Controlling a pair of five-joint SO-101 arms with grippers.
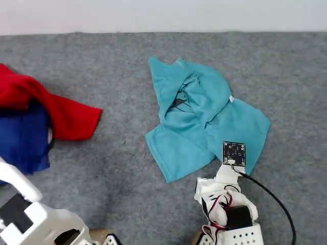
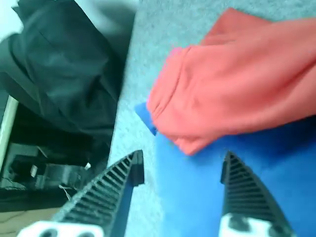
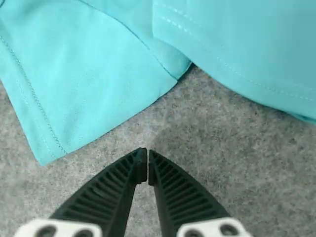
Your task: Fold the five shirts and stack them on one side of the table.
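Teal shirt, crumpled at the tabletop centre, looks limp and light; a hem corner suits pinching. Right end effector closed, empty, just beside it; left end effector wide open.

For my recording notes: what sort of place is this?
Probably a robotics workbench: a grey felt-like table, a crumpled teal shirt, and the white right arm with a cabled camera.

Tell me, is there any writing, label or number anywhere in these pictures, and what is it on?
None can be read.
The white tag at the edge of the teal shirt: too small to read.
The dark patch inside its collar: blurred, no letters to make out.
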